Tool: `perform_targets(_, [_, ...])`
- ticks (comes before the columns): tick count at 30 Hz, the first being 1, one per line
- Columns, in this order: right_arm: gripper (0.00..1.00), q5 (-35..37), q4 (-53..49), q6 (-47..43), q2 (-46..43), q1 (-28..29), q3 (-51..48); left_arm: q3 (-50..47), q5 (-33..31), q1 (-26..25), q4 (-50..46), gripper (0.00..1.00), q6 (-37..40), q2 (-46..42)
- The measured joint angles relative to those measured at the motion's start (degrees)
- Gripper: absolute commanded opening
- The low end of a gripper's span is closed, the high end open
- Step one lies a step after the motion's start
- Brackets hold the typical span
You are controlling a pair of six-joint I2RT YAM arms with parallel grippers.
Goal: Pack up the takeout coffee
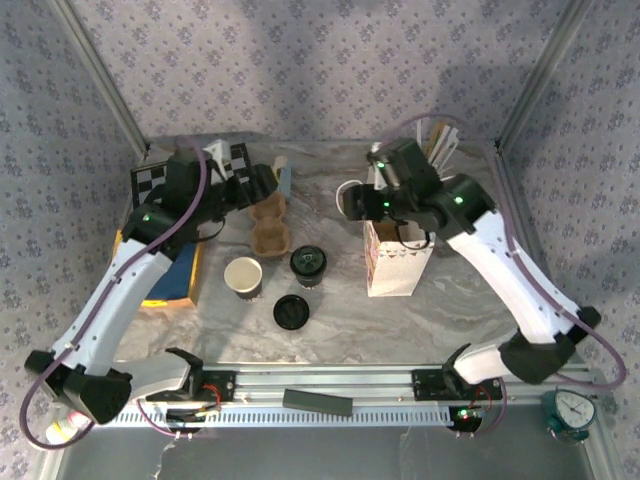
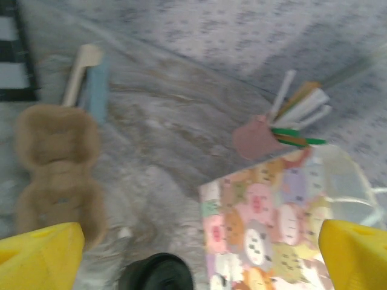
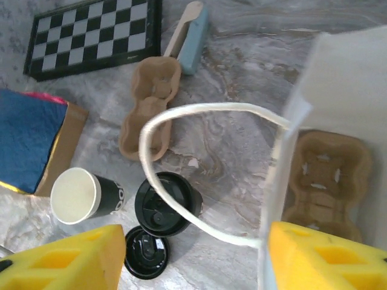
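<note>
The takeout coffee (image 1: 308,265), a dark cup with a black lid, stands upright mid-table; it also shows as the takeout coffee (image 3: 166,202) and, blurred, as the takeout coffee (image 2: 156,275). The patterned paper bag (image 1: 398,255) stands to its right, with a cardboard cup carrier (image 3: 326,175) lying inside. My right gripper (image 3: 193,260) hangs open above the bag's left edge, the white bag handle (image 3: 145,139) looping loose between its fingers. My left gripper (image 2: 199,260) is wide open and holds nothing, hovering near a second cardboard carrier (image 1: 268,225) on the table.
A lidless cup (image 1: 244,277) and a loose black lid (image 1: 290,312) sit just left of and in front of the coffee. A chessboard (image 3: 91,36) and a blue pad (image 1: 170,270) lie at the left. Stirrers (image 2: 296,115) stand at the back right.
</note>
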Motion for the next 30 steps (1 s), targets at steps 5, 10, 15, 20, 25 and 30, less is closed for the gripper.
perform_targets(5, [0.73, 0.15, -3.65, -0.13, 9.90, 4.50, 7.08, -7.10, -0.68, 5.42, -3.93, 1.00, -1.07, -5.29])
perform_targets(10, [0.80, 0.24, -10.60, -0.13, 21.53, 7.41, 17.18, -12.02, -0.63, 8.83, -6.21, 1.00, -1.95, -11.04])
perform_targets(15, [0.84, 0.17, -18.73, -0.02, 32.76, 9.57, 27.47, -15.30, 0.70, 8.92, -7.61, 1.00, -2.14, -13.60])
perform_targets(20, [0.85, 0.35, -23.43, 0.57, 38.71, 11.08, 31.34, -19.32, 1.64, 8.92, -7.80, 1.00, -2.14, -16.00])
perform_targets(25, [0.85, 1.31, -25.62, 1.27, 38.95, 11.47, 32.74, -20.68, 2.23, 9.01, -8.02, 1.00, -2.14, -18.05])
perform_targets(30, [0.87, 4.13, -26.97, 1.64, 37.44, 9.99, 32.94, -20.70, 2.47, 9.01, -7.65, 1.00, -2.19, -17.77])
